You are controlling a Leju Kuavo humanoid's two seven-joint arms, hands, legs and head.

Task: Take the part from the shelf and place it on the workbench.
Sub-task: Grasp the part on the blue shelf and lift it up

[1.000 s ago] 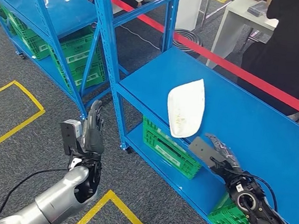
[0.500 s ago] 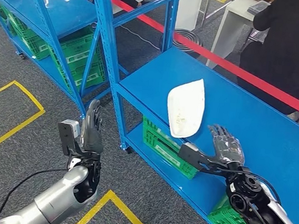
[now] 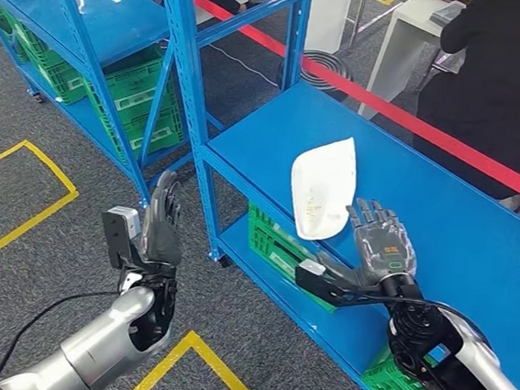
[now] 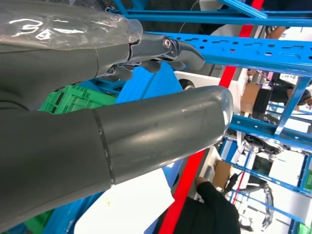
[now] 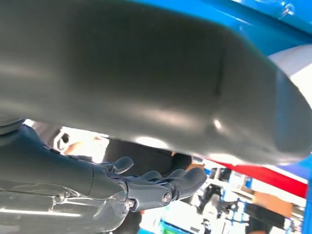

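Our fingers [image 3: 365, 216] on the right hand [image 3: 380, 248] are spread, palm down, holding nothing, just beside the white part [image 3: 323, 187]. The part lies flat on the blue surface [image 3: 449, 222], near its front edge, and we cannot tell whether the fingertips touch it. Our left hand [image 3: 160, 227] hangs over the grey floor [image 3: 32, 155], fingers loosely apart and holding nothing, well apart from the part. A person in black [image 3: 504, 80] stands behind the surface.

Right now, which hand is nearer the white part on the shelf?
Right. The right hand is open just beside the white part over the blue shelf; the left hand is raised over the floor, well clear of it.
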